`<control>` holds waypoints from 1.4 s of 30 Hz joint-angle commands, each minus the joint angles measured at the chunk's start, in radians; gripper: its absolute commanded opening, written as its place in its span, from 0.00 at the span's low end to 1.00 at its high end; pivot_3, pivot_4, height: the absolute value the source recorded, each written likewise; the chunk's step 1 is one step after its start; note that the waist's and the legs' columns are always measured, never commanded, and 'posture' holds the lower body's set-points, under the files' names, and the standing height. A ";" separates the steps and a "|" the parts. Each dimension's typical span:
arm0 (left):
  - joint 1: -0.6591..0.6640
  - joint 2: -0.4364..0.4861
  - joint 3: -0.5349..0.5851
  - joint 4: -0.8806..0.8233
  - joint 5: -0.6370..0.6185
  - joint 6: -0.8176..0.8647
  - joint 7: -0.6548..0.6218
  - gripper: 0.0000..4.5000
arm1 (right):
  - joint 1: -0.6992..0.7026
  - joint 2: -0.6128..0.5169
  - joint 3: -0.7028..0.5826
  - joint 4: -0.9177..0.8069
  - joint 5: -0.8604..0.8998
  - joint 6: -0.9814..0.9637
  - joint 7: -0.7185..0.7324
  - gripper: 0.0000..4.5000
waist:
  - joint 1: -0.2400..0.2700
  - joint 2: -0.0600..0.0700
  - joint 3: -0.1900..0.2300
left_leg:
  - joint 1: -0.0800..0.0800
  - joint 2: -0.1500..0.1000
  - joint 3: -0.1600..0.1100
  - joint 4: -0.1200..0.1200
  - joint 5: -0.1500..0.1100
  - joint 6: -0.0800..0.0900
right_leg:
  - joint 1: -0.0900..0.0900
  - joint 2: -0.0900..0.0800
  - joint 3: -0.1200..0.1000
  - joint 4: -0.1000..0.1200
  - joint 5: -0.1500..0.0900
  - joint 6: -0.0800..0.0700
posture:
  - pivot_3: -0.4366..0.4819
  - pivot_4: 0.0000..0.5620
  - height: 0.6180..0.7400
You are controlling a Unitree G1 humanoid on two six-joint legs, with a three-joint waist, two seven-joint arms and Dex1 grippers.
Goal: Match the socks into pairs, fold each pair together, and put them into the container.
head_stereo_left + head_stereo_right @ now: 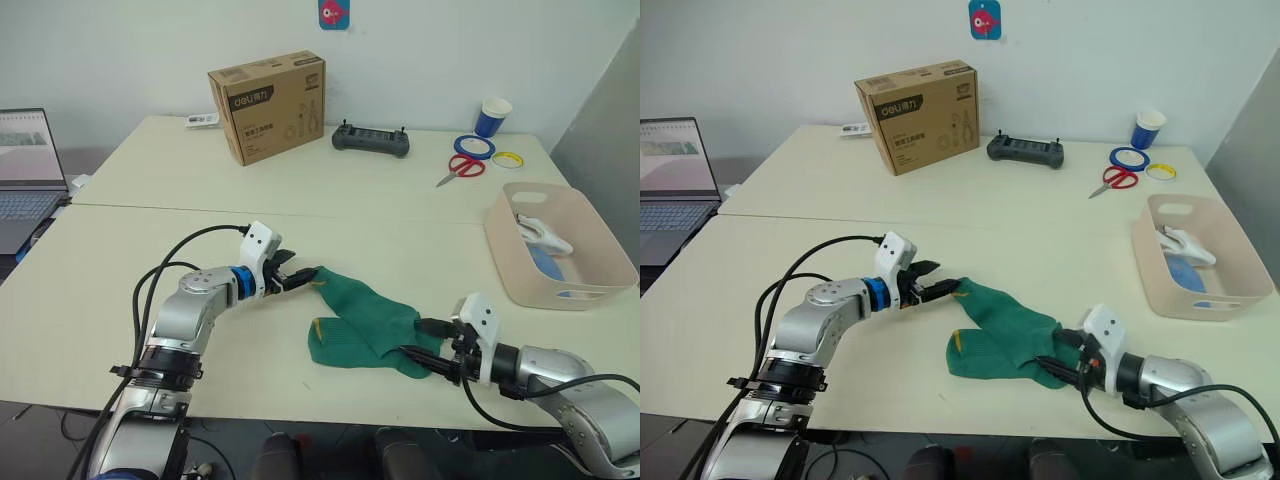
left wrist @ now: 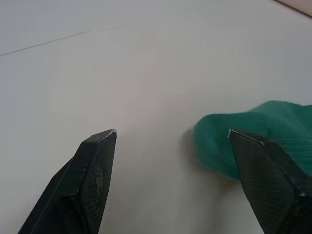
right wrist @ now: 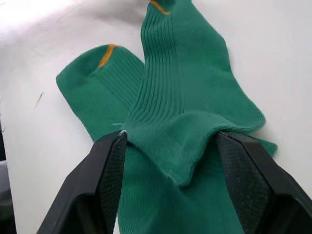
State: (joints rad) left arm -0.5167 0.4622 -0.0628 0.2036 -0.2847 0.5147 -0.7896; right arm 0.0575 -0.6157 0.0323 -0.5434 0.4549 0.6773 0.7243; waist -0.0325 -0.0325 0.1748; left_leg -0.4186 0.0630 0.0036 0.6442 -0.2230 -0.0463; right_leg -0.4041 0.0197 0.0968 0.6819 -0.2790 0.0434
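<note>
Two dark green socks (image 1: 365,325) with small yellow marks lie overlapped on the near table, one across the other. My left gripper (image 1: 297,277) is open at their far left end, and the sock's tip (image 2: 263,122) lies just beside one finger (image 2: 273,165). My right gripper (image 3: 170,134) is open at the near right end, its fingers straddling the raised cuff of the upper sock (image 3: 180,87). The pale pink-beige container (image 1: 505,250) stands at the right edge and holds a white sock (image 1: 545,235) and a light blue sock (image 1: 545,262).
At the back of the table stand a cardboard box (image 1: 268,105), a black controller (image 1: 371,140), red scissors (image 1: 462,166), tape rolls (image 1: 473,146) and a blue cup (image 1: 492,116). A laptop (image 1: 28,170) sits at the far left.
</note>
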 commanded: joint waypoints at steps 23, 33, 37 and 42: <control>0.092 0.019 0.037 -0.212 -0.052 0.058 -0.001 0.00 | -0.070 -0.046 -0.043 0.064 0.028 -0.036 0.047 0.00 | -0.001 0.000 0.000 | 0.000 0.000 0.000 0.000 0.000 0.000 | 0.000 0.000 0.000 0.000 0.000 0.000 | 0.48 0.27 1.00; 0.061 -0.019 0.109 -0.120 -0.081 0.062 0.053 0.20 | -0.110 -0.054 -0.028 0.072 0.028 -0.011 0.053 0.00 | 0.001 0.000 0.000 | 0.000 0.000 0.000 0.000 0.000 0.000 | 0.000 0.000 0.000 -0.001 0.000 0.000 | 0.48 0.27 1.00; 0.049 -0.042 0.076 -0.100 -0.079 0.061 0.032 0.48 | -0.099 -0.053 -0.029 0.086 0.021 -0.029 0.060 0.00 | 0.000 0.000 0.000 | 0.000 0.000 0.000 0.000 0.000 0.000 | 0.000 0.000 0.000 0.000 0.000 0.000 | 0.48 0.27 1.00; 0.024 -0.053 0.022 -0.061 -0.033 0.029 0.017 0.48 | -0.092 -0.047 -0.024 0.101 0.009 -0.049 0.064 0.00 | 0.000 0.000 0.000 | 0.000 0.000 0.000 0.000 0.000 0.000 | 0.000 0.000 0.000 0.000 0.000 0.000 | 0.48 0.27 1.00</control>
State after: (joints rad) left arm -0.4685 0.4036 -0.0352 0.1400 -0.3372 0.5747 -0.7685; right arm -0.0356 -0.6626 0.0210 -0.4324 0.4609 0.6515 0.7837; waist -0.0320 -0.0326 0.1748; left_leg -0.4188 0.0629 0.0034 0.6443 -0.2230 -0.0463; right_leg -0.4038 0.0195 0.0965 0.6817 -0.2789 0.0434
